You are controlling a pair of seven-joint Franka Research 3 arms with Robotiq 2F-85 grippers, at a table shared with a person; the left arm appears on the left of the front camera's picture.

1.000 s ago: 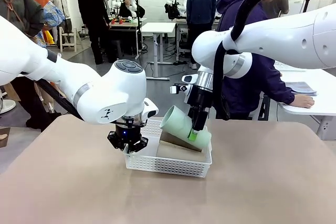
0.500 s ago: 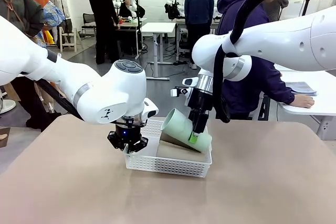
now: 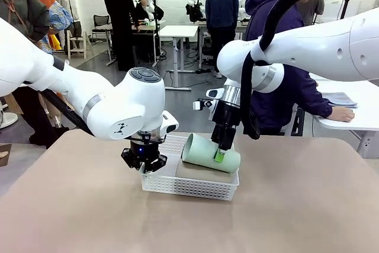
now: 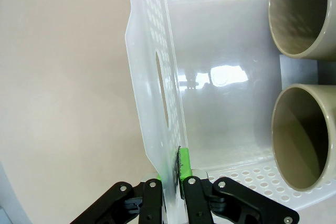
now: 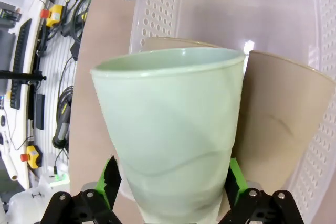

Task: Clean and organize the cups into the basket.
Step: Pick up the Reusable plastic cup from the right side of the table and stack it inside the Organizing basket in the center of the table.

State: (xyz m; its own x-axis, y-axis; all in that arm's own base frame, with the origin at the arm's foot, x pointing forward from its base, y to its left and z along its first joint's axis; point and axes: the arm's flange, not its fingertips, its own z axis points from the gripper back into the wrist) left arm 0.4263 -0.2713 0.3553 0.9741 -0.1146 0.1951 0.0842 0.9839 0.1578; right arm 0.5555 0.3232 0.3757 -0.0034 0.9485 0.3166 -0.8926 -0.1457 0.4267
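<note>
Two tan cups (image 3: 204,172) lie half-hidden under the mint cup (image 3: 210,153) the right jaws clasp; left jaws pinch the basket (image 3: 189,186).

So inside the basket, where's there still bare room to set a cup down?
The basket floor is bare between the left gripper's wall and the two tan cups' mouths. The other end is crowded: the right gripper holds the green cup over them.
</note>
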